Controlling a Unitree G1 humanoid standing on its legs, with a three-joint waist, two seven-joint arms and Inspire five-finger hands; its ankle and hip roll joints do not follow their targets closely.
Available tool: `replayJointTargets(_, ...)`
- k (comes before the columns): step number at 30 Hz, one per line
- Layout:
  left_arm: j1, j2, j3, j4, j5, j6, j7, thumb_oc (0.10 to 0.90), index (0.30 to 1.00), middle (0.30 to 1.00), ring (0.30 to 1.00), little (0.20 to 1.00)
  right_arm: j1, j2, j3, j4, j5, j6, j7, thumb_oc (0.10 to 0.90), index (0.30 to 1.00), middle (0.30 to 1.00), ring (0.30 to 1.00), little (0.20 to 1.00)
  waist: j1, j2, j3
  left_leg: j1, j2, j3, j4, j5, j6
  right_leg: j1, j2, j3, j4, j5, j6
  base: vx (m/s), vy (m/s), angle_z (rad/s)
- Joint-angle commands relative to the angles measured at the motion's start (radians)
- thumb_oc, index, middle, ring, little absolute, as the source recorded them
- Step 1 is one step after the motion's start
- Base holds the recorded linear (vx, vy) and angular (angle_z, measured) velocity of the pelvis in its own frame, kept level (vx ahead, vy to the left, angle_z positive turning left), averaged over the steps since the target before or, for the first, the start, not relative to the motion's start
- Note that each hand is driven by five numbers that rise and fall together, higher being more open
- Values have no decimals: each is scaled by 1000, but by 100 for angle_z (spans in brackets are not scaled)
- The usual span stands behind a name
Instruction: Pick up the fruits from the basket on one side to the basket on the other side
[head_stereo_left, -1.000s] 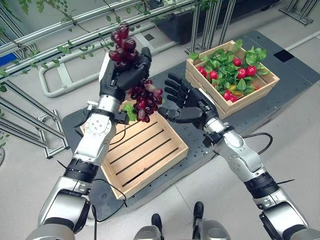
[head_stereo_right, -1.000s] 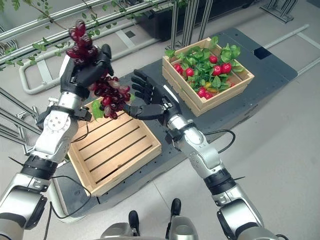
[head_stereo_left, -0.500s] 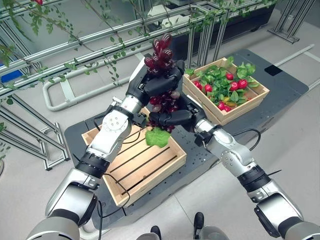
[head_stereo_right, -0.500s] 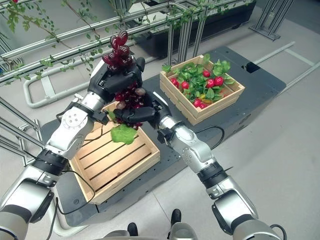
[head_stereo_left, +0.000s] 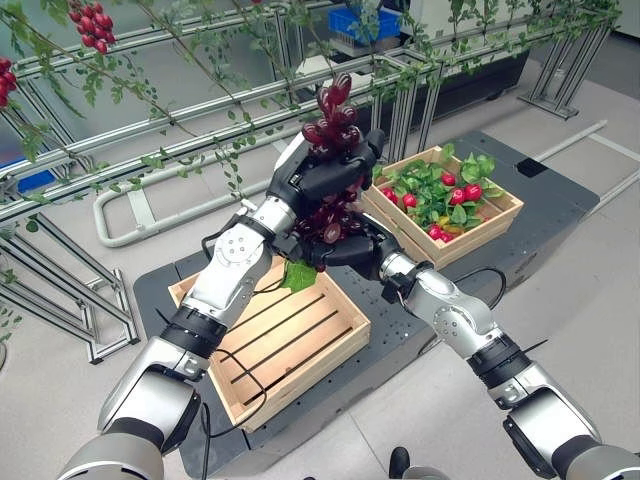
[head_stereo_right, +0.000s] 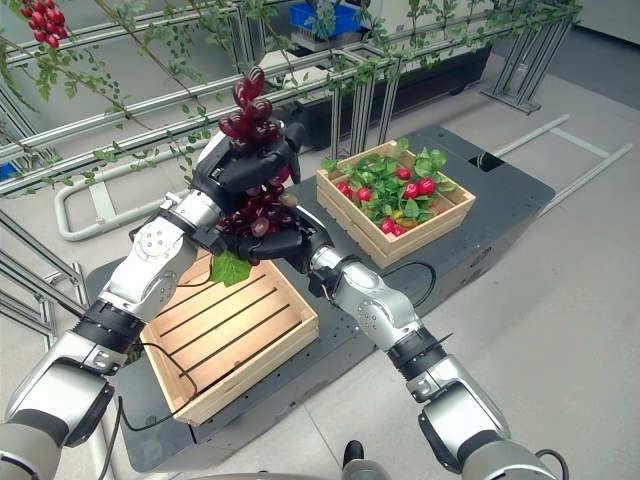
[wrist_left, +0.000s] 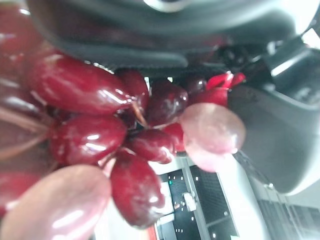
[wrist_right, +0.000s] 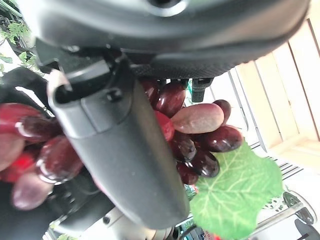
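Observation:
A bunch of dark red grapes (head_stereo_left: 330, 105) with a green leaf (head_stereo_left: 298, 275) hangs in the air between the two crates. My left hand (head_stereo_left: 325, 170) is shut on its upper part, with grapes sticking out above the fingers. My right hand (head_stereo_left: 358, 250) is open round the lower part from below. In the right wrist view the thumb (wrist_right: 120, 145) lies across the grapes (wrist_right: 200, 130), and the leaf (wrist_right: 235, 195) hangs past it. The left wrist view shows the grapes (wrist_left: 85, 115) pressed against the palm.
An empty slatted wooden crate (head_stereo_left: 340, 322) sits below on the left of a dark platform (head_stereo_left: 520, 235). A second crate (head_stereo_left: 500, 215) on the right holds several red fruits among green leaves. A metal frame with leafy vines (head_stereo_left: 150, 110) runs behind the hands.
My right hand, open beside the bunch a second ago, is now round its lower part, still open. My left hand moved the bunch right, towards my right hand. The camera has shifted too.

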Motion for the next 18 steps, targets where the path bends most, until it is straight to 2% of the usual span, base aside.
replayJointTargets(1,-165,-50,-13,5,-78,-95,-5,400,300,300,300,300,-96,119,8,33,84,-190,2,400,300,300,300,300,19,-12,-144,-63,-44,-54,-6,-8,23,80,-32,-6,1,-102,-20,-2,-5,-10)
replayJointTargets(4,-157,-49,-15,8,-47,-84,13,400,300,300,300,300,-102,135,-19,7,62,-273,-68,400,300,300,300,300,20,-7,-142,-64,-46,-59,-6,-9,26,79,-30,-3,1,-102,-21,-3,-1,-5)
replayJointTargets(7,-152,-47,-9,28,-20,-68,21,400,300,300,300,300,-106,142,-37,-9,32,-316,-110,400,300,300,300,300,21,-4,-143,-66,-47,-60,-6,-10,29,77,-30,-1,1,-102,-21,0,0,0)
replayJointTargets(14,-138,-30,5,85,18,-47,37,400,300,300,300,300,-92,130,-61,-33,17,-334,-135,400,300,300,300,300,19,-2,-142,-69,-46,-58,-6,-9,31,71,-31,2,1,-100,-21,0,0,0)
replayJointTargets(15,-138,-22,8,116,33,-47,48,504,455,455,455,455,-93,121,-64,-26,20,-341,-135,400,300,300,300,300,17,-1,-140,-68,-45,-57,-6,-8,30,70,-30,3,1,-100,-22,0,0,0)
replayJointTargets(16,-138,-22,7,120,35,-48,48,535,502,502,502,502,-93,121,-64,-25,19,-342,-135,400,300,300,300,300,17,0,-140,-68,-45,-57,-6,-8,30,71,-30,3,1,-100,-22,0,0,0)
replayJointTargets(17,-141,-19,6,137,47,-44,50,640,660,660,660,660,-96,119,-66,-20,17,-345,-138,400,300,300,300,300,17,0,-139,-68,-45,-57,-6,-9,30,71,-30,2,1,-100,-22,0,0,0)
replayJointTargets(18,-143,-16,5,150,56,-35,49,800,900,900,900,900,-97,117,-67,-18,16,-346,-139,400,300,300,300,300,16,1,-138,-68,-44,-57,-6,-9,30,70,-30,2,1,-101,-22,0,0,0)
